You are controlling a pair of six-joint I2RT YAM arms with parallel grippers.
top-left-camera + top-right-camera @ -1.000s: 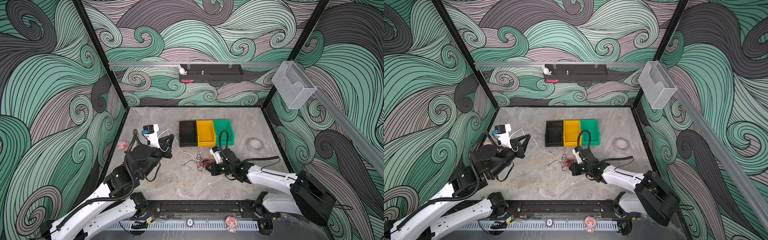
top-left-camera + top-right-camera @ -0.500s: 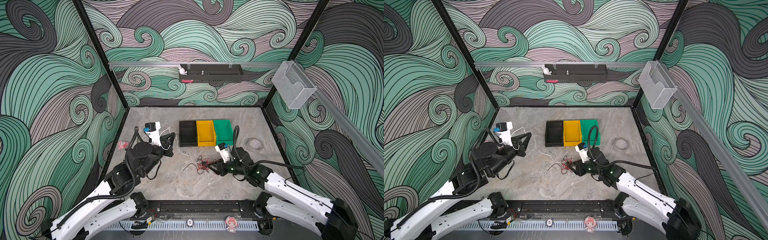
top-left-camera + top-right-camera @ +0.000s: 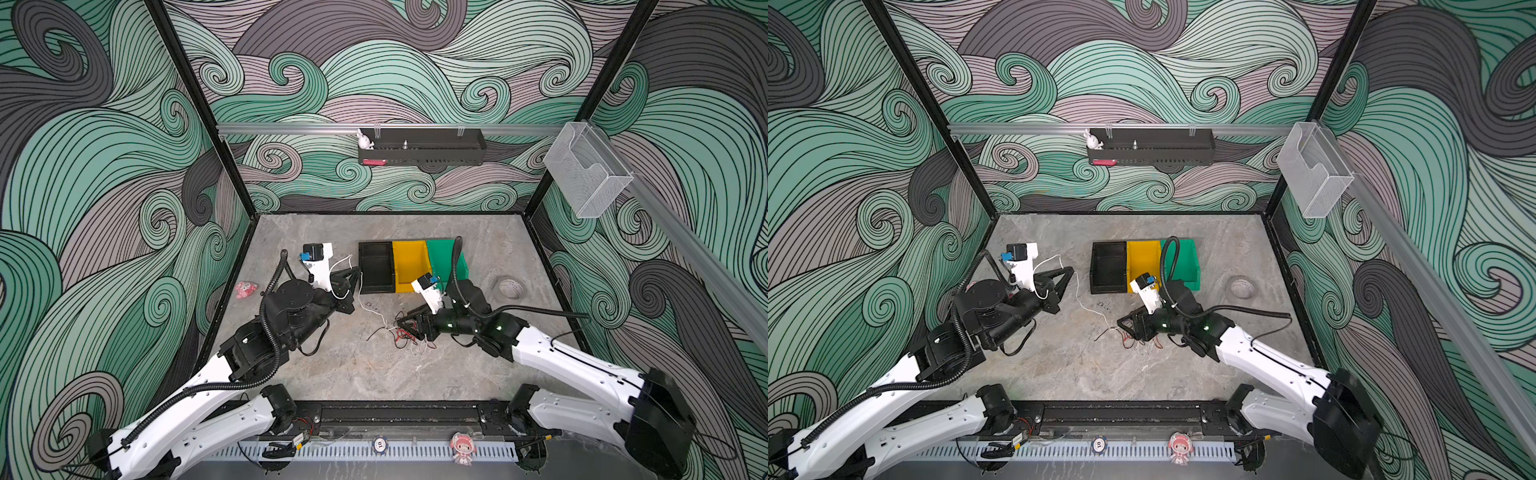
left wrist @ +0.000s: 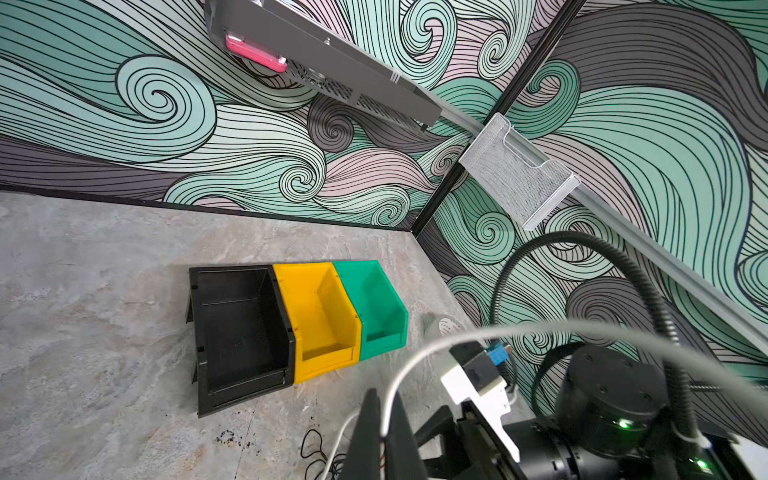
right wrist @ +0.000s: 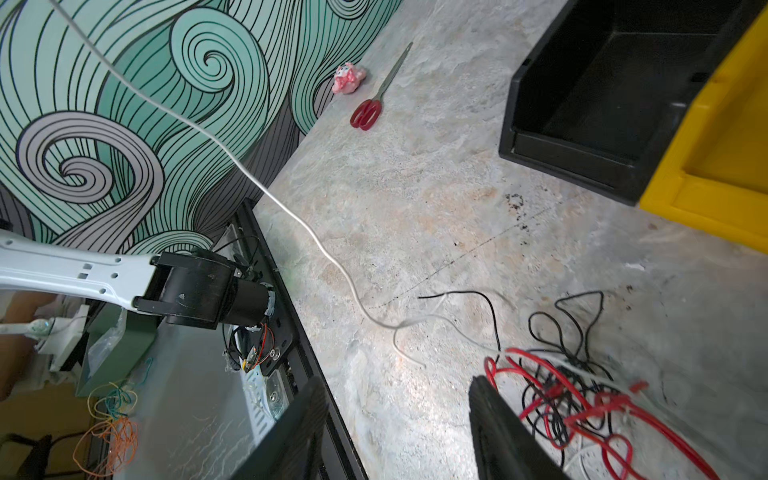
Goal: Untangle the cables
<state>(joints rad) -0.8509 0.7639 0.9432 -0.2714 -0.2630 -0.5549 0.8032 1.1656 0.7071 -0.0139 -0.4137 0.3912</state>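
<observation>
A white cable [image 5: 291, 212] is partly pulled free. The left gripper [image 3: 1068, 273] pinches it, fingers pressed together, and it slants right to the table [image 3: 353, 374]. There the red, black and white cables [image 5: 582, 399] lie knotted mid-table, most work remaining. The right gripper [image 5: 397, 419] hangs spread and empty beside them. Scissors [image 5: 368, 112] and a pink toy [image 5: 348, 81] lie far left, and three bins [image 3: 409, 262] stand behind, none obstructing.

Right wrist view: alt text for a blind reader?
The open right gripper hangs beside a tangle of red, black and white cables. One white cable rises away from it; scissors, a pink toy and a black bin lie beyond.
</observation>
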